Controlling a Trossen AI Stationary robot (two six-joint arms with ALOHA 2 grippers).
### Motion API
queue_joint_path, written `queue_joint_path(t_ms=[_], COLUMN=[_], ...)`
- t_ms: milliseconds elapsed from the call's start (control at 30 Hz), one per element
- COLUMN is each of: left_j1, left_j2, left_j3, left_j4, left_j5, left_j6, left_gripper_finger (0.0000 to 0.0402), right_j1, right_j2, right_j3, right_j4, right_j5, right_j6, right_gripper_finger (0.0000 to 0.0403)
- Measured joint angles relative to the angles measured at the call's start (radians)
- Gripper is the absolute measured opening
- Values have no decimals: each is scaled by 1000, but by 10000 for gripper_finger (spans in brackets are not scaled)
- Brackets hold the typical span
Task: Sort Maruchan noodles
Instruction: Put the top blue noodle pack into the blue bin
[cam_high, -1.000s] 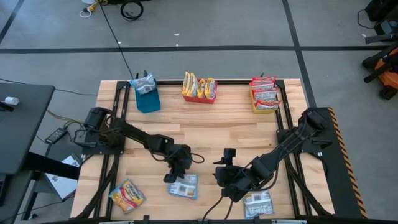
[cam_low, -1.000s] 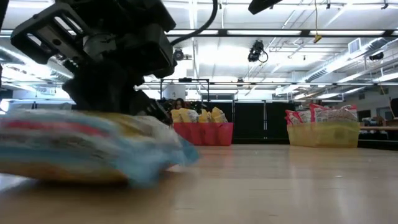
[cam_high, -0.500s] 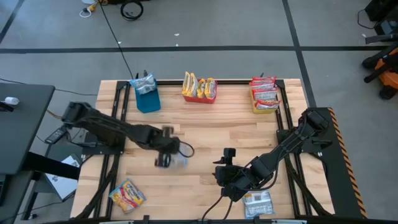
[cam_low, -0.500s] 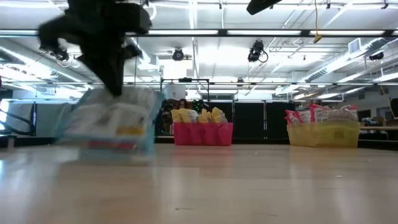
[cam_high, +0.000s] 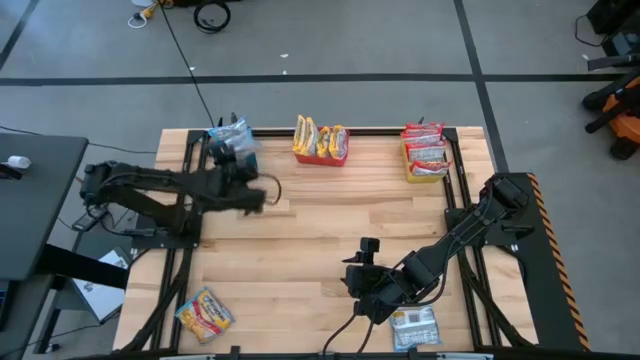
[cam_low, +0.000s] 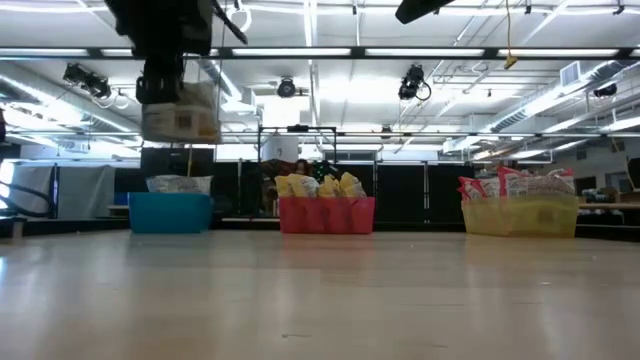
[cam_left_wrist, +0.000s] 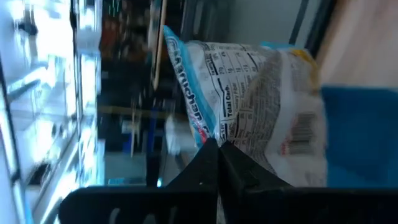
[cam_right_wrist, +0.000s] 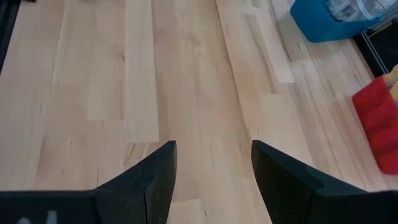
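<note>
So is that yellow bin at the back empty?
No, the yellow bin holds several red-and-white noodle packets, plain in the high view.

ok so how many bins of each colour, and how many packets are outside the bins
blue bin: 1
red bin: 1
yellow bin: 1
packets lying on the table: 2
packet held in the left fingers, blue-and-white: 1
total: 6
</note>
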Motion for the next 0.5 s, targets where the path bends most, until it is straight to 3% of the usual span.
queue_joint_path(t_ms=[300, 500], left_j1=[272, 382], left_j2=[63, 66], left_j3=[0, 0], left_j4=[137, 349], left_j5=[0, 122], left_j6=[103, 251], left_gripper_finger=[1, 1], right_j1=[6, 24], right_j2=[0, 0], right_j3=[0, 0], right_j4=[0, -6], right_j5=[0, 0], right_j6=[33, 35], right_gripper_finger=[212, 212])
